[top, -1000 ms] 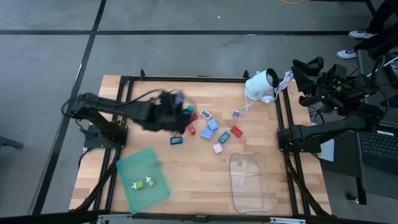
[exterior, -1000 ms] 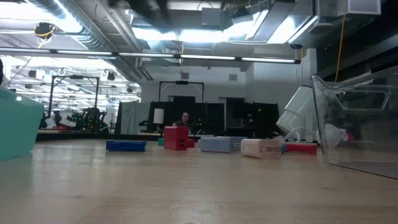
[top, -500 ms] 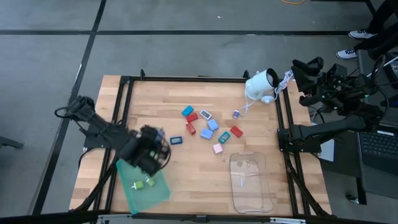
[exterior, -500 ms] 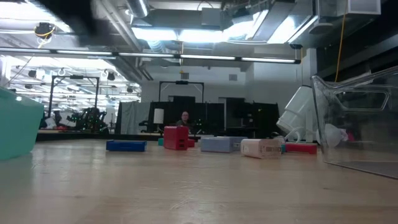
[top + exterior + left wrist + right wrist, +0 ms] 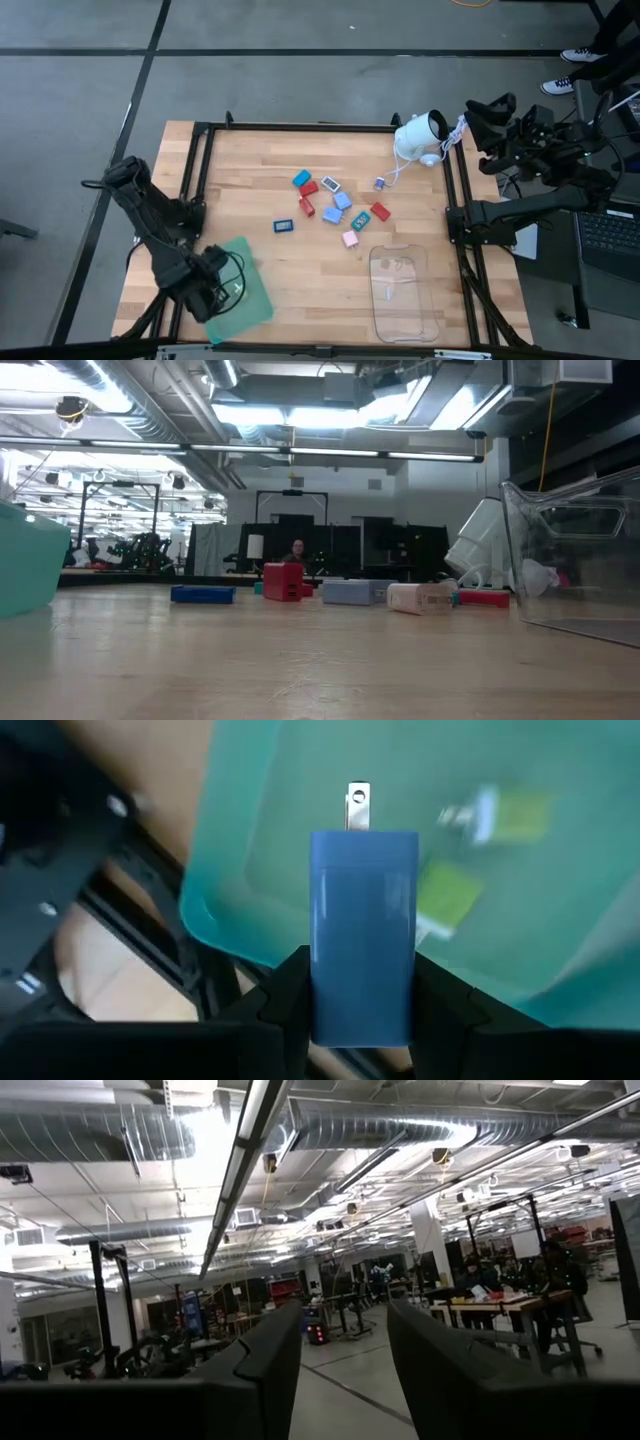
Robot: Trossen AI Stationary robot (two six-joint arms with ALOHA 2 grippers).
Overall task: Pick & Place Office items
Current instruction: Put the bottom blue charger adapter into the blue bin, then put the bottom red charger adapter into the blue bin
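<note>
Table: wooden table [image 5: 300, 260] seen from above, with two trays, one white device and a scatter of small office items.
Left gripper: left gripper [image 5: 362, 1005] hangs over the green tray [image 5: 250, 305] at the table's near left corner; its two fingers pinch one blue charger plug [image 5: 362, 935] by its sides, a metal prong pointing away from the wrist.
Green tray contents: two small pieces with green and white parts [image 5: 470, 850] lie inside, seen in the left wrist view, blurred.
Right gripper: right gripper [image 5: 345, 1370] is held off the table's far right edge, pointing out into the room; its fingers stand apart with nothing between them.
Loose office items: eleven small pieces lie near the table's centre, well apart from the green tray. Counted from above: two red [image 5: 309, 188], one more red to the right [image 5: 380, 211], one teal-blue [image 5: 301, 178], two light blue [image 5: 342, 200], one dark blue [image 5: 283, 226], one pink [image 5: 350, 239], one white with a dark face [image 5: 330, 183], one white and purple. An eleventh dark green piece [image 5: 361, 221] sits between the pink and the right-hand red.
Clear tray: one clear tray [image 5: 400, 290] at the near right; its contents cannot be told.
White device: one rounded white device [image 5: 420, 135] with a cord, at the far right.
</note>
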